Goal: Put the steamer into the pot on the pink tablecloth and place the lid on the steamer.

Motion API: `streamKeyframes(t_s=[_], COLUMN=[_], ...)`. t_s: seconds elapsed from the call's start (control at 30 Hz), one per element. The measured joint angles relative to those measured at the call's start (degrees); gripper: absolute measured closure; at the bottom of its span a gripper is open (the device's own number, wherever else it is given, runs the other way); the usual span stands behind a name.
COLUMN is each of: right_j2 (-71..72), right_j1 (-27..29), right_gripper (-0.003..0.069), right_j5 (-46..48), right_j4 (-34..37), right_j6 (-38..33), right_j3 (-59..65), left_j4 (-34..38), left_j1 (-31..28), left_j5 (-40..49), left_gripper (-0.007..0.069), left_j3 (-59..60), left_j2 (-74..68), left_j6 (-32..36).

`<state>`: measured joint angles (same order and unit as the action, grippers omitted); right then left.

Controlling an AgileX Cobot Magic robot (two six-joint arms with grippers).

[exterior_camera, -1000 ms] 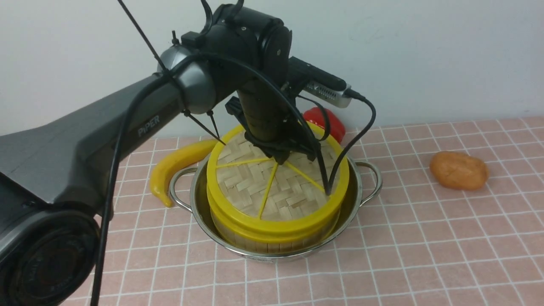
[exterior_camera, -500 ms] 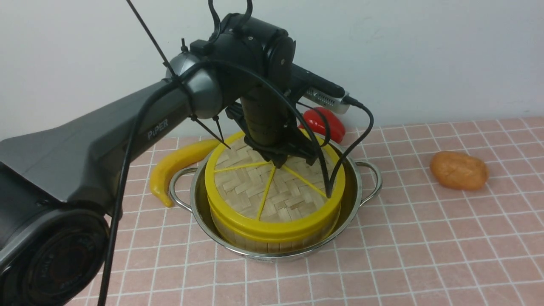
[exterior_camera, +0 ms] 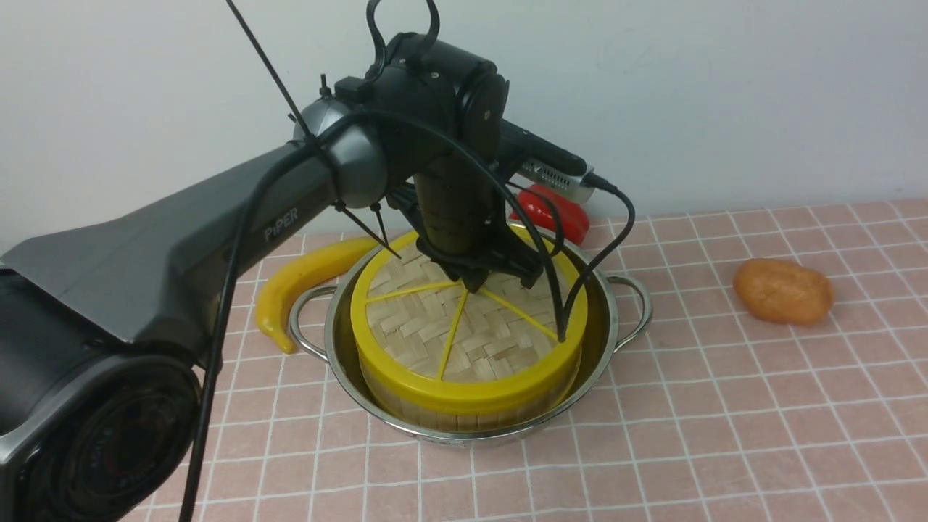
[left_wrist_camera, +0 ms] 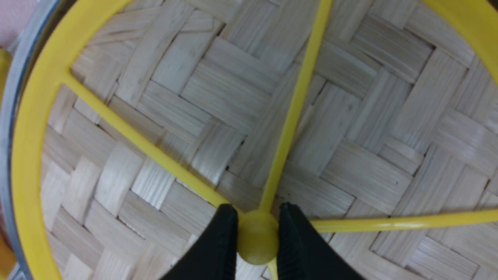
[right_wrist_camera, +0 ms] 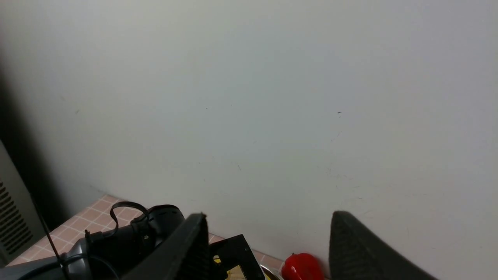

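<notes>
The lid (exterior_camera: 464, 330) lies on top of the steamer (exterior_camera: 449, 419), which sits inside the pot (exterior_camera: 607, 319) on the pink tablecloth (exterior_camera: 725, 406). The left claw (left_wrist_camera: 258, 217) comes down from above and is pinched narrow on the lid's small centre knob (left_wrist_camera: 255, 245), one black finger on each side. The right claw (right_wrist_camera: 268, 214) is raised well away with its jaws wide, facing the wall and holding nothing.

The step in hand appears to be seating the lid and letting it go. From the front, the lid's yellow rim looks level over the steamer's wall on the near side. The far side is hidden behind the arm, so a flush fit there cannot be confirmed.

A clean finish would have the left claw part its fingers fully while the lid's weight rests on the steamer, then rise straight up. Any sideways pull with the knob pinched would likely drag the light lid off centre or tip it against the pot wall.

A black cable (exterior_camera: 573, 290) from the wrist hangs down to the lid's right part and could catch the rim on the way up. The banana (exterior_camera: 297, 286) and red pepper (exterior_camera: 558, 210) lie just beside the pot, so the retreat is best kept vertical above the worktop.
</notes>
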<state>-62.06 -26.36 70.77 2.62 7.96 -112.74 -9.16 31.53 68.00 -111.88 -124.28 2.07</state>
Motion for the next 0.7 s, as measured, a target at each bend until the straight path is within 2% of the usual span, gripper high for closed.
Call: streamKeyframes(t_s=[0.3, 0.6, 0.7], right_j2=[0.0, 0.0, 0.0], right_j1=[0.0, 0.0, 0.0], right_gripper=[0.0240, 0.0240, 0.0240], right_j5=[0.0, 0.0, -0.1], right_j4=[0.1, 0.0, -0.1], right_j6=[0.1, -0.1, -1.5], right_j3=[0.0, 0.0, 0.3], left_j4=[-0.4, -5.4, -5.6], left_j1=[0.1, 0.3, 0.4], left_j5=[0.0, 1.2, 1.2], left_gripper=[0.0479, 0.0110, 0.0027], left_j3=[0.0, -5.4, -9.5], left_j2=[0.0, 3.6, 6.6], left_j6=[0.3, 0.1, 0.1])
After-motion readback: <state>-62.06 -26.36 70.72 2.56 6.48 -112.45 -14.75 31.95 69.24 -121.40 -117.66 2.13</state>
